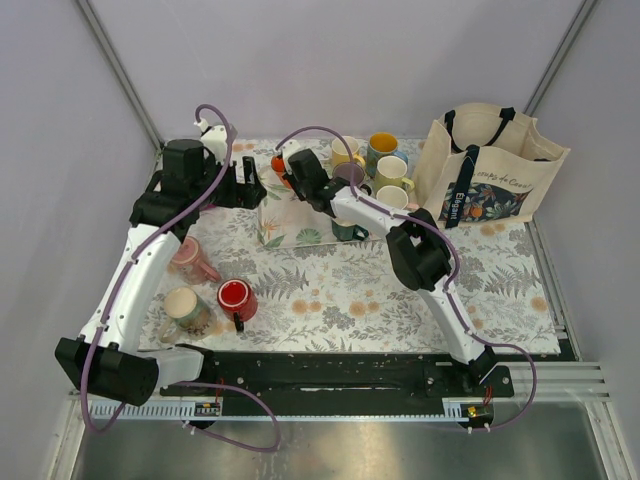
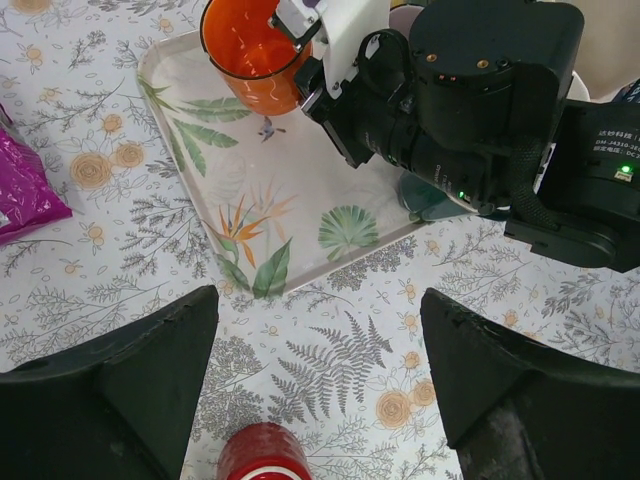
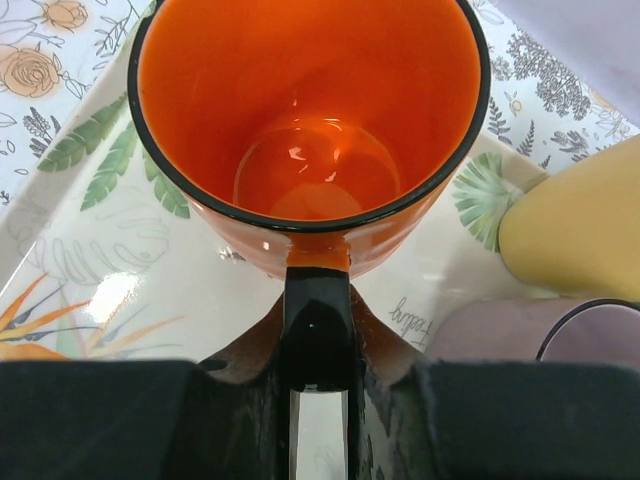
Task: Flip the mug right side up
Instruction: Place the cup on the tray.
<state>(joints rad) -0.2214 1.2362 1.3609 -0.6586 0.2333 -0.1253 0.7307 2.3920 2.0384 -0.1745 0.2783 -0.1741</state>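
Right gripper (image 3: 320, 345) clamps black handle (image 3: 318, 310) of glossy orange mug (image 3: 310, 110) | left gripper (image 2: 320, 390) wide above fern-print cloth (image 2: 100, 250) | salmon mug (image 1: 192, 259) upside down

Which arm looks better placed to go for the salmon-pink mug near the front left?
Left, probably. The left claw is open and empty, and the salmon-pink mug sits right beside that arm. The right claw is shut on the handle of the orange mug, over the tray, farther off.
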